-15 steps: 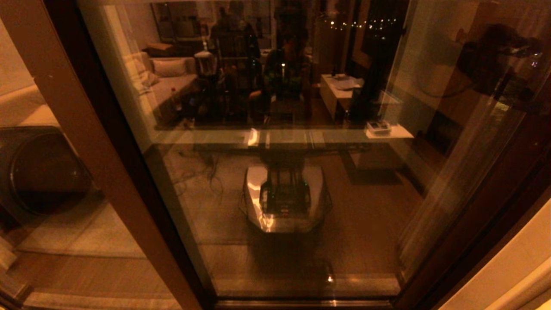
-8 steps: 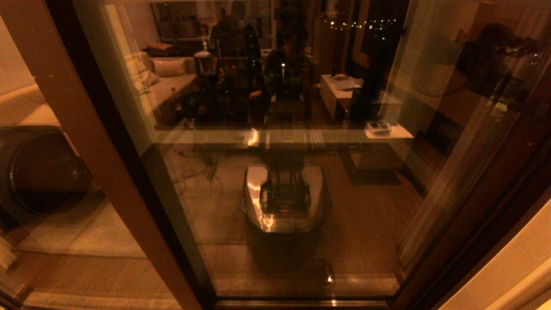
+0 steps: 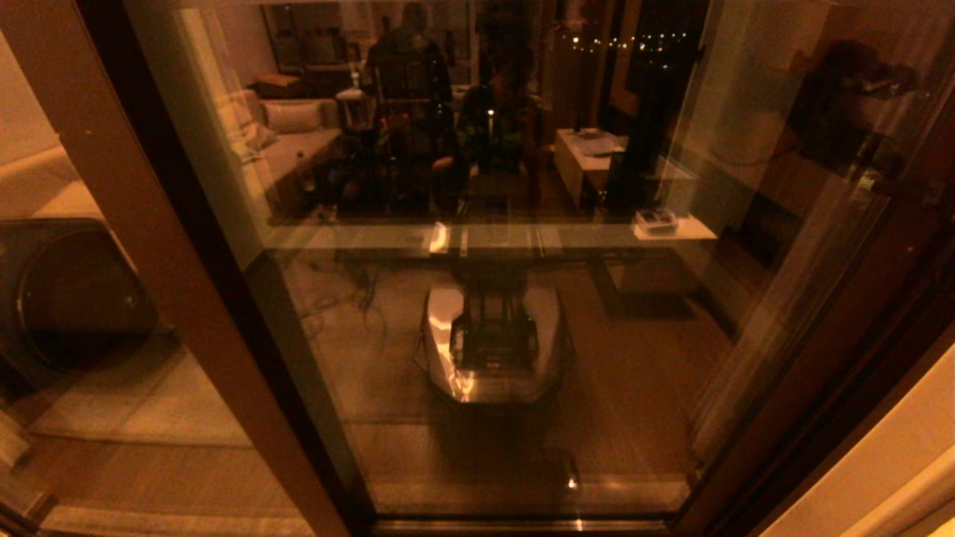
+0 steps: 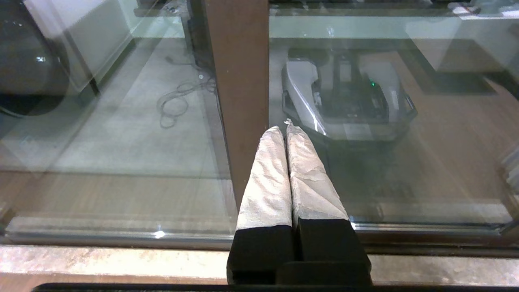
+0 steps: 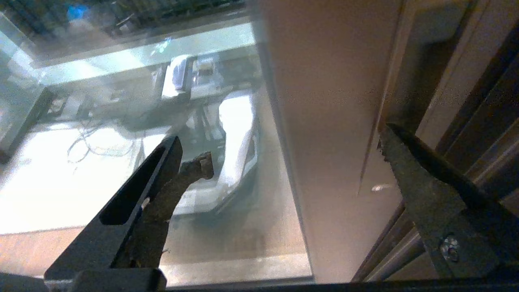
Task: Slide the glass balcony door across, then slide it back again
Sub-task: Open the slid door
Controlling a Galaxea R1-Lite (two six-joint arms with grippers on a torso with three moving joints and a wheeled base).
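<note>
Glass balcony door (image 3: 492,313) straight ahead, filling most of head view, dark stile at its right edge near the wall; left gripper (image 4: 284,132) pressed shut, tips by brown post (image 4: 239,81); right gripper (image 5: 292,162) spread wide, straddling the door's stile (image 5: 324,121)

One door (image 3: 477,313), one post (image 3: 142,246), two grippers: left (image 4: 285,129) closed, right (image 5: 292,150) spread.
</note>
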